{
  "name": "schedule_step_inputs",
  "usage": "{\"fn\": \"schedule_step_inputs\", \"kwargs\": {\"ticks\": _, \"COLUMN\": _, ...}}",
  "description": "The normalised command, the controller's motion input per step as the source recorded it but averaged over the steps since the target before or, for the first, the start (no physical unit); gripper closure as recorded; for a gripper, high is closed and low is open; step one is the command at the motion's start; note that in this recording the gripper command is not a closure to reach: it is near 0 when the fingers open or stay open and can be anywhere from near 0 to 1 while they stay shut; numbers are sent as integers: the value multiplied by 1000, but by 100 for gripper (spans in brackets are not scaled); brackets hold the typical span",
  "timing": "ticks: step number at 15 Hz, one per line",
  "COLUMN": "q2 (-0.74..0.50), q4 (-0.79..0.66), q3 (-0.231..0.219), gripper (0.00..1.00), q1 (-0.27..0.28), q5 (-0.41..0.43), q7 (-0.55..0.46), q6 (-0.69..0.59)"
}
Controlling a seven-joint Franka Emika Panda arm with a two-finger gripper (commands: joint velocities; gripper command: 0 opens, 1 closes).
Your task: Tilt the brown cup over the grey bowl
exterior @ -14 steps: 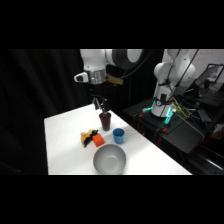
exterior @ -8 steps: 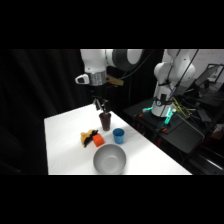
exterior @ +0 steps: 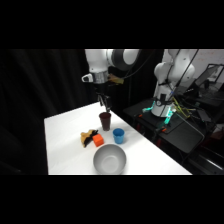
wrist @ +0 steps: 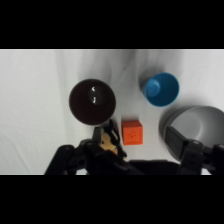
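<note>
Hidden parts: in the wrist view the grey bowl is cut by the right edge and partly covered by the black linkage; a yellowish thing at the bottom, just below the brown cup, cannot be identified.
Gripper: it is seen above the brown cup in the side view, its fingers just over the rim; the fingers are spread, and no grasp on the cup is shown.
Brown cup: it is stood upright on the white table, its dark inside seen from above in the wrist view.
Grey bowl: it is placed near the table's front edge, at 6 o'clock from the brown cup in the side view, well apart from it.
Blue cup: it is set at 4 o'clock from the brown cup, near it but not touching; in the wrist view the blue cup lies at 3 o'clock of the brown cup.
Orange cube: it is found between the brown cup and the bowl; in the wrist view the orange cube sits just beside the brown cup at 4 o'clock.
Dark-and-yellow item: it lies just left of the cube; its kind cannot be made out.
Open room: bare table surface is seen at 9 o'clock of the brown cup, out to the left edge.
</note>
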Motion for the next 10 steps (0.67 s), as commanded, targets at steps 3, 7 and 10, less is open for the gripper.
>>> {"fn": "schedule_step_inputs", "kwargs": {"ticks": 3, "q2": -139, "q4": -377, "q3": -9, "gripper": 0, "q1": -36, "q5": 166, "q7": 159, "q6": 613}}
{"fn": "schedule_step_inputs", "kwargs": {"ticks": 7, "q2": 4, "q4": -255, "q3": 16, "gripper": 0, "q1": -10, "q5": 68, "q7": 190, "q6": 544}}
{"fn": "schedule_step_inputs", "kwargs": {"ticks": 10, "q2": 88, "q4": -89, "q3": 6, "gripper": 0, "q1": -11, "q5": 20, "q7": 153, "q6": 337}}
